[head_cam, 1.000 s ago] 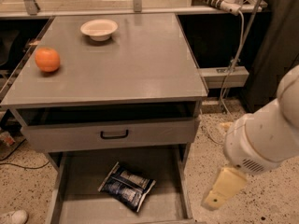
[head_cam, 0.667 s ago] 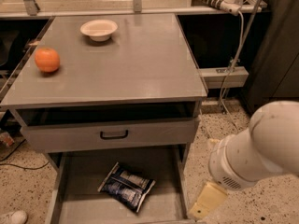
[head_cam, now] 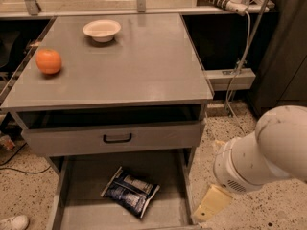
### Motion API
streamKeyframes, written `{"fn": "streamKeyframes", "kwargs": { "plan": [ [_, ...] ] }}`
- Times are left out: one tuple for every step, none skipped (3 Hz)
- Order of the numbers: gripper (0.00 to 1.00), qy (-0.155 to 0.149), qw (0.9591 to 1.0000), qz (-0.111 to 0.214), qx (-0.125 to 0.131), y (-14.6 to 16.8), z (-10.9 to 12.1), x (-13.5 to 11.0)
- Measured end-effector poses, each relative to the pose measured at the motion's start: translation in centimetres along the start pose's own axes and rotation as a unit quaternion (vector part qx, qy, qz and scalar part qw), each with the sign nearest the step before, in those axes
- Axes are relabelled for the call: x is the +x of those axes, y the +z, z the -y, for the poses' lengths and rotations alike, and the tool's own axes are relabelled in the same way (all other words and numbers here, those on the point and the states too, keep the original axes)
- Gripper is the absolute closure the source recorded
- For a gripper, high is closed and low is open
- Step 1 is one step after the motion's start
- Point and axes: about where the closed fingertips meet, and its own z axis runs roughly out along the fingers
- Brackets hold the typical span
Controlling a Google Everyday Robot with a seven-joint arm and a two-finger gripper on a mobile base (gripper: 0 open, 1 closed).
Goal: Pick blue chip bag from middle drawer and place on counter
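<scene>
The blue chip bag (head_cam: 130,191) lies flat on the floor of the open middle drawer (head_cam: 169,176), near its centre, dark blue with white label patches. The counter (head_cam: 144,66) is the grey cabinet top above it. My gripper (head_cam: 207,209), cream-coloured at the end of the white arm (head_cam: 261,159), hangs low just outside the drawer's right wall. It is to the right of the bag and apart from it, with nothing seen in it.
An orange (head_cam: 48,61) sits at the counter's left side and a white bowl (head_cam: 101,30) at its back. A shut drawer front with a black handle (head_cam: 117,138) is above the open drawer. A white cable (head_cam: 240,56) hangs at the right over speckled floor.
My arm and gripper have moved left and down, from further right over the floor to the open drawer's right wall. The bag, orange and bowl have not moved.
</scene>
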Motion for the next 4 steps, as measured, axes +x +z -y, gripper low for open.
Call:
{"fn": "streamKeyframes", "kwargs": {
  "plan": [
    [0.0,-0.002,0.9999,0.016,0.0,2.2,-0.6,-0.7],
    [0.0,-0.014,0.9986,0.051,-0.008,6.2,-1.6,-3.0],
    [0.0,-0.018,0.9962,0.078,-0.035,9.4,-3.1,-5.5],
    [0.0,-0.018,0.9955,0.084,-0.041,10.1,-3.4,-6.0]
  ]
}}
